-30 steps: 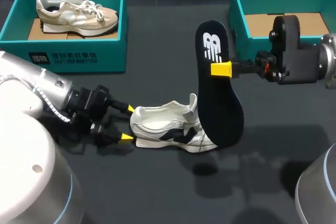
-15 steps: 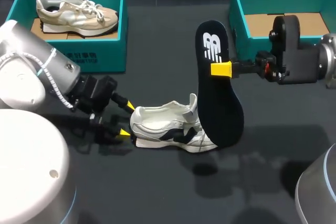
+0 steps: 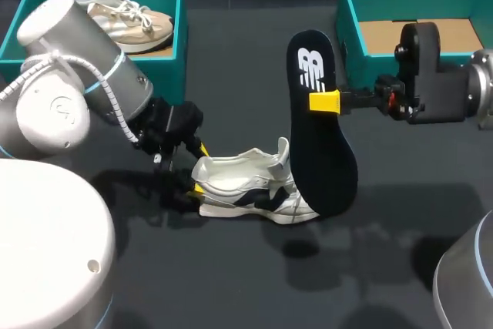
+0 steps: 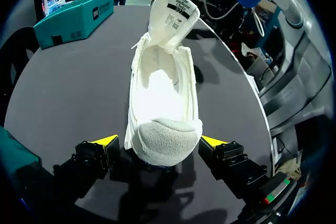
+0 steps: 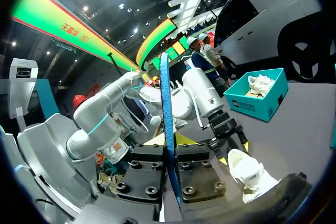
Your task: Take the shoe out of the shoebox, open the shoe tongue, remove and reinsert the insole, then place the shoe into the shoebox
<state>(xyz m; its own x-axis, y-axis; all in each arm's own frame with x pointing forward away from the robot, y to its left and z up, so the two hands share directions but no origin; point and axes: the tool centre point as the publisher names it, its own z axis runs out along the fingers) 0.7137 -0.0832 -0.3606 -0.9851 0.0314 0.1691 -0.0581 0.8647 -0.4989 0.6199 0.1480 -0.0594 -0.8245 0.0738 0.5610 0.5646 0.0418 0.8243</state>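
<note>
Shoe point(image 4: 163, 98) lies on the table point(image 4: 68, 93) heel-first to the left wrist camera, which shows its bare inside and raised tongue point(image 4: 173, 14). The left gripper point(image 4: 159, 142) is spread wide, one yellow tip just beside each flank of the heel — neither clearly touching. From overhead, the left arm point(image 3: 85, 98) slants down low. By the toe, the right gripper point(image 3: 324, 102) pinches the dark insole point(image 3: 320, 144) upright — edge-on between its fingers point(image 5: 184, 139) in its own view — the right arm point(image 3: 431, 86) level before the right shoebox point(image 3: 350, 28).

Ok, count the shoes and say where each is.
2. One white shoe on the table, heel at the left gripper; one beige shoe in the left shoebox, partly hidden by the left arm.
</note>
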